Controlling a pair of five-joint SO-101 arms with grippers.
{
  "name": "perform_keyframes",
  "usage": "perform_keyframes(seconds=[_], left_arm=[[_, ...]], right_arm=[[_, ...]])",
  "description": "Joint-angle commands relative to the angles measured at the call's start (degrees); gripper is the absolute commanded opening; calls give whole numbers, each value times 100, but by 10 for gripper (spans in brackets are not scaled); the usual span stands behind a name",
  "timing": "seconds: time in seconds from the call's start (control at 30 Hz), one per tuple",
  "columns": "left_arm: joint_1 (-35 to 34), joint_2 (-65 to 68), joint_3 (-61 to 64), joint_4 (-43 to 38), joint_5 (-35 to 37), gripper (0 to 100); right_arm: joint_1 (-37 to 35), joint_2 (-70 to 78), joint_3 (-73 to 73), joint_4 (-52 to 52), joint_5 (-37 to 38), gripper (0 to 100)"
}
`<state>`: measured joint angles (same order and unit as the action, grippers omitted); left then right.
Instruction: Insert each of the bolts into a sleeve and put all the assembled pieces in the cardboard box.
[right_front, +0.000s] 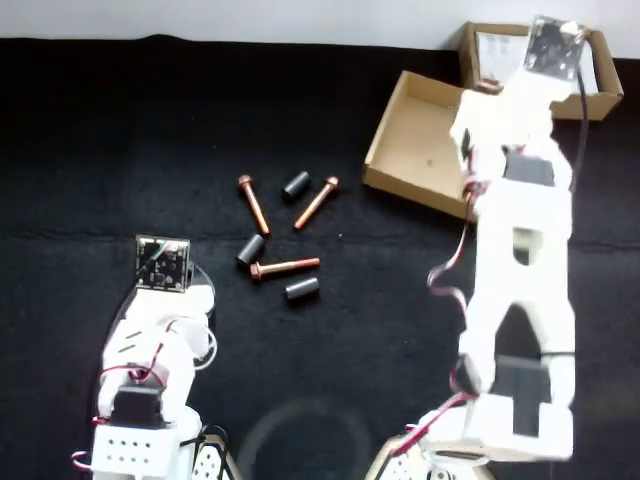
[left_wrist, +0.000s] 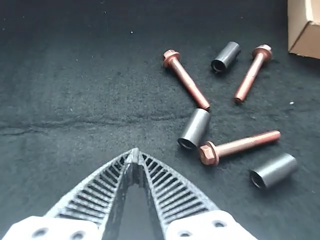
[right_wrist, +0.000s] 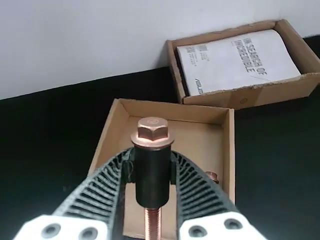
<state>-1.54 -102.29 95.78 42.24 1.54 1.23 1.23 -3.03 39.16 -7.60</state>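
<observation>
We see a flat cardboard box with low walls, lying open on the black cloth. Inside it a copper bolt head peeks out beside a finger, and the rest of that piece is hidden. Behind it sits a second box with a white booklet in it.

The right gripper hangs over the cardboard box. Its two fingers are squeezed onto a dark sleeve, one on each side. A bolt goes right through the sleeve. Its long side runs upright across the fingers. Its head points up, and its thin end sticks out below the fingers.

The left gripper is low over the cloth, with its tips pinched together and nothing between them.

Ahead of it lie three loose bolts and three loose sleeves, all flat on their sides. Two bolts make a V with their heads far from the arms. The third lies crosswise, and its head touches a sleeve
</observation>
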Motion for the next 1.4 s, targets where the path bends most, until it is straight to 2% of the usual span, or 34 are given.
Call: perform_keyframes(seconds=[0.0, 0.07, 0.17, 0.33, 0.53, 0.77, 0.97, 1.17, 1.27, 1.37], left_arm=[[-163, -127, 127, -378, 0, 10], [-295, -119, 136, -281, 0, 10], [-374, -127, 136, 396, 0, 10], [-374, -127, 136, 387, 0, 12], [-374, -127, 136, 396, -9, 12], [-374, -136, 136, 396, -9, 10], [-374, -145, 136, 396, -9, 11], [-374, -145, 136, 404, -18, 12], [-374, -145, 136, 404, -18, 12], [-374, -145, 136, 404, -18, 12]], right_arm=[[189, 804, -1754, 409, -105, 7], [242, 1393, -2536, 646, -105, 7], [242, 2264, -3662, 1156, -105, 7], [189, 3600, -5156, 2044, -114, 9], [163, 4699, -6325, 2589, -79, 9], [119, 5200, -6589, 2633, 642, 10], [40, 5385, -6589, 2668, 642, 154], [13, 5349, -6598, 2686, 642, 157], [-92, 5253, -6659, 3152, 642, 157], [-277, 5007, -6870, 4127, 642, 157]])
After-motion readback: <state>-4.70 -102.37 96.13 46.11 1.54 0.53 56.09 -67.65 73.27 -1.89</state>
